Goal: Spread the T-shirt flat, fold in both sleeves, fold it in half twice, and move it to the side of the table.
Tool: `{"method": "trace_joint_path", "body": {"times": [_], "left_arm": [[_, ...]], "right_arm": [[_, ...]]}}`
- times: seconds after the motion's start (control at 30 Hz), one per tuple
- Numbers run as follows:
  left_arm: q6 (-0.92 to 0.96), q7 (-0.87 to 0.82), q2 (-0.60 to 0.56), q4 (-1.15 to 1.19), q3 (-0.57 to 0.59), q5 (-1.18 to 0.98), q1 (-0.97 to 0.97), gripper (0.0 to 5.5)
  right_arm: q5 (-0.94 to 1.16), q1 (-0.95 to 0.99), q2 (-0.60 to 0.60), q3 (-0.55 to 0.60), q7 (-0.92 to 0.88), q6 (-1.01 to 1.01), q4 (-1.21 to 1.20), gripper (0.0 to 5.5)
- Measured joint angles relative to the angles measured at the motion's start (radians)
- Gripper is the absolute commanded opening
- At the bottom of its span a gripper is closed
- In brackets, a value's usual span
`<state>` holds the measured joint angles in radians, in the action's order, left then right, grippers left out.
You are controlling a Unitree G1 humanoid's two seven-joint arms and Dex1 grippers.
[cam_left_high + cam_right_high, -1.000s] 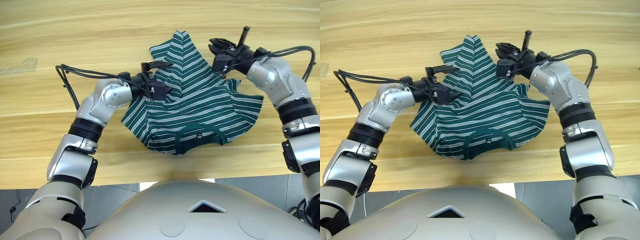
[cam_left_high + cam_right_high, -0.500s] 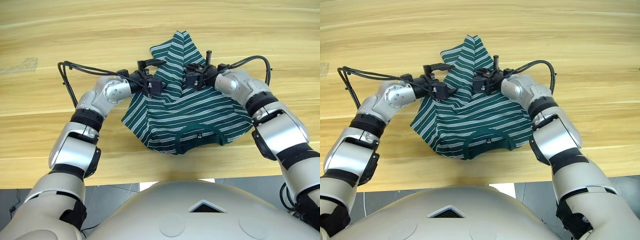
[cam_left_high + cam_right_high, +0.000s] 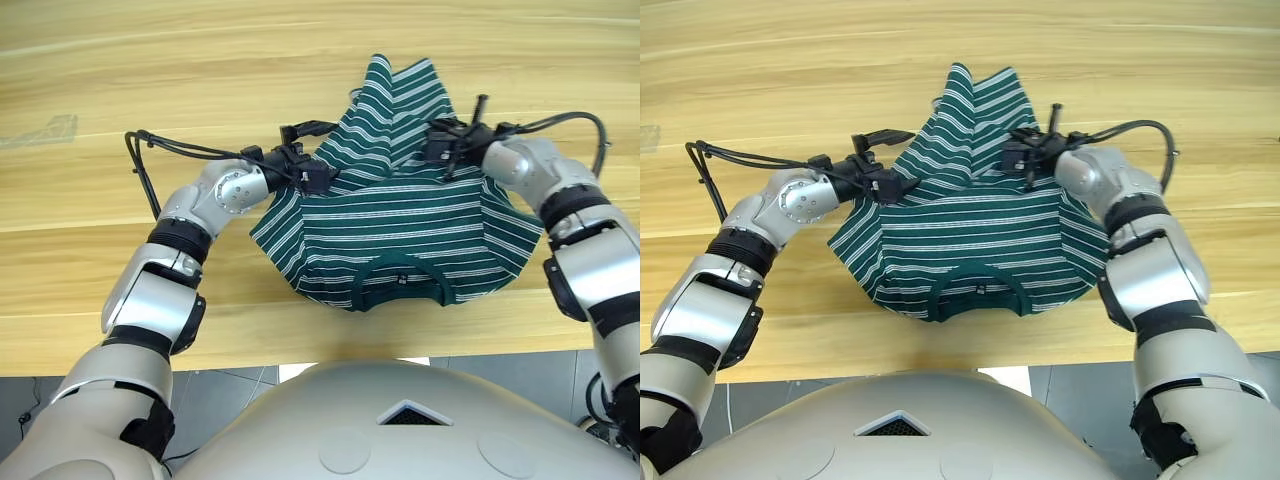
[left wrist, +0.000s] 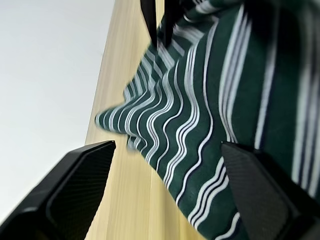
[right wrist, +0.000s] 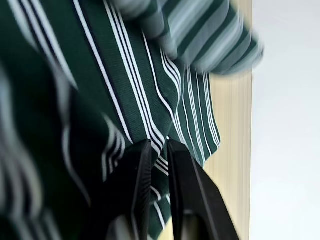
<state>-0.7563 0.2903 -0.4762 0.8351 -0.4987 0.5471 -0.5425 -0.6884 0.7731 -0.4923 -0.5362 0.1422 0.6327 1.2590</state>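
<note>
The work is sitting in the first step, spreading. The T-shirt is lying near the middle of the desk, close to its 6 o'clock edge. The collar is pointing to 6 o'clock and the far part is bunching up into a peak towards 12 o'clock. Both sleeves are lying roughly flat but no fold is made yet, so most of the task is waiting.

The right gripper is sitting at 2 o'clock on the garment, clenched on a ridge of striped cloth. The left gripper is sitting at 10 o'clock, its fingers standing wide apart, released, with cloth lying between them.

By my reading, the next move is calling for the left gripper to close on its side. Then both arms would be drawing apart towards 9 and 3 o'clock, and the bunched peak would be going out towards 12 o'clock until the cloth is lying smooth.

The desk is showing pale wood grain running 9 to 3 o'clock, with a faint patch at 9 o'clock. Grey floor tiles are showing below its 6 o'clock edge.
</note>
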Motion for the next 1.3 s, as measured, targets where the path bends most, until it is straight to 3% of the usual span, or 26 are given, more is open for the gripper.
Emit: {"method": "trace_joint_path", "body": {"times": [0.27, 0.47, 0.6, 0.77, 1.07, 1.3], "left_arm": [[0.008, -0.005, -0.029, -0.053, 0.003, -0.003, 0.041, 3.93], [0.033, -0.006, -0.025, -0.056, 0.006, -0.007, 0.058, 3.93], [0.033, -0.006, -0.022, -0.056, 0.01, -0.023, 0.056, 3.93], [0.066, -0.01, -0.046, -0.047, 0.046, -0.028, 0.04, 3.93], [0.081, -0.042, -0.126, -0.029, 0.113, -0.068, 0.097, 3.93], [0.081, -0.097, -0.129, -0.027, 0.147, -0.111, 0.166, 3.93]], "right_arm": [[0.098, -0.145, -0.111, 0.077, -0.007, 0.079, -0.088, 0.59], [0.156, -0.233, -0.049, 0.1, -0.016, 0.113, -0.188, 0.59], [0.181, -0.229, 0.052, 0.136, -0.079, 0.096, -0.186, 0.59], [0.247, -0.114, 0.094, 0.222, -0.121, 0.032, -0.105, 0.59], [0.294, -0.05, 0.015, 0.313, -0.131, 0.043, -0.112, 0.59], [0.336, -0.121, -0.001, 0.335, -0.046, 0.086, -0.278, 0.59]]}}
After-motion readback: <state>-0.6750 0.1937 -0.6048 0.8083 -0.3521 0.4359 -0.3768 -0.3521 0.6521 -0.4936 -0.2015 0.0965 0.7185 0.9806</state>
